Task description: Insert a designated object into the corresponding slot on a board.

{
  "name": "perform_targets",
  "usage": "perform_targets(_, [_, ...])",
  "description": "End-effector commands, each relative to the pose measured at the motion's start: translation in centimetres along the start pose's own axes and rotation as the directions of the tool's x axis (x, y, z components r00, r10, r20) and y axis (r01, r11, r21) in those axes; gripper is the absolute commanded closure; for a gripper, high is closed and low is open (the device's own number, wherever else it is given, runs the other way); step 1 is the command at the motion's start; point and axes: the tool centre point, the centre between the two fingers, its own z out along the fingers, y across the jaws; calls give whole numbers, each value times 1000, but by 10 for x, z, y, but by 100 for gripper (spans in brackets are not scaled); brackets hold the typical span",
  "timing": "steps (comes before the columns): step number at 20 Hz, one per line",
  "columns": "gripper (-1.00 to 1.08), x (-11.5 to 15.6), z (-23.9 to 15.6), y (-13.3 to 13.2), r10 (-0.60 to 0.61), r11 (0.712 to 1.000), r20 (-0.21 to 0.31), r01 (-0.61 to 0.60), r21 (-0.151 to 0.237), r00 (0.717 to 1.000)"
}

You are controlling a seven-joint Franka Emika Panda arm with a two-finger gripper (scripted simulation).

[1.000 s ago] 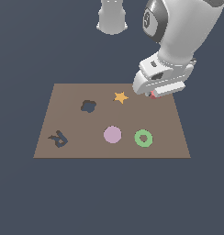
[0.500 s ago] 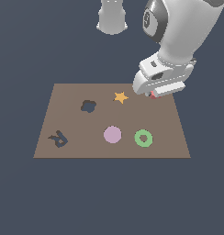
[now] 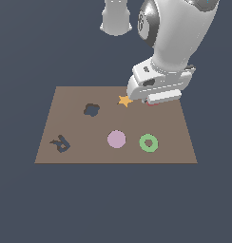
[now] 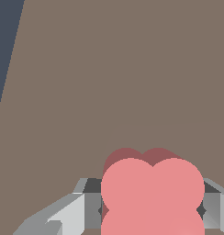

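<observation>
Wrist view: salmon-red flower block (image 4: 152,195), matte, rounded lobes, sits between the grey faceted fingers (image 4: 63,215) of the pincer (image 4: 150,209), which grasps it over bare brown board (image 4: 109,69). Exterior view hides the block almost fully under the pincer (image 3: 153,100), near the board's far edge, beside the orange star (image 3: 124,100). Only there: dark flower-shaped slot (image 3: 91,110), R-shaped cutout (image 3: 60,143), pink disc (image 3: 116,139), green ring (image 3: 148,143).
</observation>
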Motion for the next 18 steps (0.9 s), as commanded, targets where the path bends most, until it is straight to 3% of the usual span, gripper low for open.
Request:
perform_targets(1, [108, 5, -1, 26, 57, 998, -1, -57, 0, 998])
perform_targets(5, [108, 9, -4, 84, 182, 983, -1, -182, 0, 983])
perform_targets(11, [108, 2, -7, 173, 367, 930, 0, -367, 1, 930])
perform_targets(18, [108, -11, -9, 224, 472, 881, 0, -472, 1, 881])
